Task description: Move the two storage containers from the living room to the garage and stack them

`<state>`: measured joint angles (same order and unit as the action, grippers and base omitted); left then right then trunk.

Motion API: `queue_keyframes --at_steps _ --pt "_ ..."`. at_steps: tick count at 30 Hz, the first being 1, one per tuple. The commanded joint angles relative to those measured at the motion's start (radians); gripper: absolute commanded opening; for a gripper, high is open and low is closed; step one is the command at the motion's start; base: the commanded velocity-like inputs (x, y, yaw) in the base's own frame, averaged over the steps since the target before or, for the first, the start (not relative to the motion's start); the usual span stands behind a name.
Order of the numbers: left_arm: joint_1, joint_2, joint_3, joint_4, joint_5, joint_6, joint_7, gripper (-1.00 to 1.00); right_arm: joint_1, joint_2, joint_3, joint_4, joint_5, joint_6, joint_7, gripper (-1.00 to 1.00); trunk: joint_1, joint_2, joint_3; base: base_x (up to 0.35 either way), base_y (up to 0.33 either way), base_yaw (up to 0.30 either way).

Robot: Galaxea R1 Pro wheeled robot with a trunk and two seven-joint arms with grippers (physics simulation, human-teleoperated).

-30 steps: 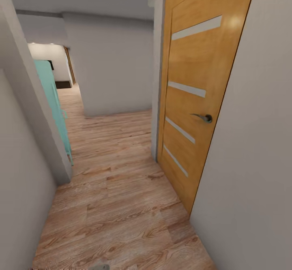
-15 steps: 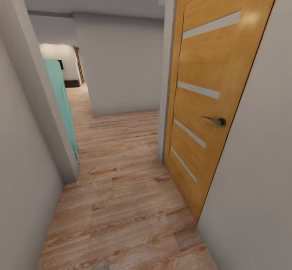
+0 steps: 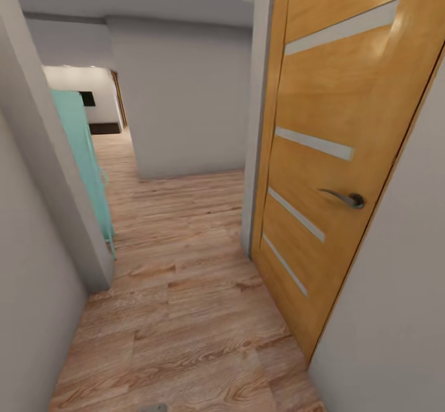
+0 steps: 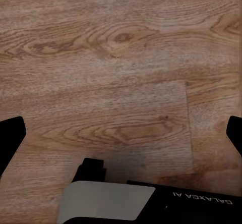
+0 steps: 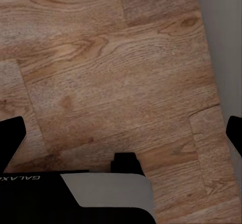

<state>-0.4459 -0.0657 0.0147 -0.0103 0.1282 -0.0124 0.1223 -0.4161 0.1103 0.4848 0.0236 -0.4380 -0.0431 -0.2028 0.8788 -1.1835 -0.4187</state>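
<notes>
The two storage containers and the garage are out of view. I am in a narrow hallway with a light wood-plank floor (image 3: 185, 313). My left gripper (image 4: 121, 135) hangs open over the planks, its black fingertips (image 4: 11, 135) spread wide with nothing between them. My right gripper (image 5: 122, 133) is also open and empty above the planks, close to a white wall base (image 5: 224, 42).
A closed orange wood door (image 3: 334, 121) with a metal handle (image 3: 346, 197) lines the right side, then a white wall (image 3: 395, 325). A white wall corner (image 3: 55, 214) and a teal panel (image 3: 83, 152) narrow the left. The corridor bends left past a wall (image 3: 185, 103) toward a lit room (image 3: 99, 99).
The whole head view has shifted: the camera has moved forward, so the orange door looks larger and its handle sits further right and lower. Nothing in the hallway has moved.
</notes>
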Motion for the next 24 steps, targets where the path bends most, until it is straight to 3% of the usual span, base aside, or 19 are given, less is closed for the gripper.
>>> queue_keyframes --at_steps 1,18,24 --pt "-0.001 0.0 0.001 0.0 0.008 -0.001 0.002 1.0 -0.001 0.001 0.008 0.002 -0.01 -0.004 -0.001 1.0 0.001 -0.001 -0.001 0.336 0.0 0.0" --pt "-0.001 0.001 0.001 0.0 0.009 -0.001 0.002 1.0 -0.001 0.001 0.009 0.002 -0.01 -0.004 -0.001 1.0 0.001 -0.001 -0.001 0.332 0.0 0.0" --pt "-0.001 0.001 0.001 0.0 0.009 -0.001 0.002 1.0 -0.001 0.002 0.009 0.002 -0.009 -0.004 -0.001 1.0 0.001 -0.001 -0.001 0.088 0.0 0.0"
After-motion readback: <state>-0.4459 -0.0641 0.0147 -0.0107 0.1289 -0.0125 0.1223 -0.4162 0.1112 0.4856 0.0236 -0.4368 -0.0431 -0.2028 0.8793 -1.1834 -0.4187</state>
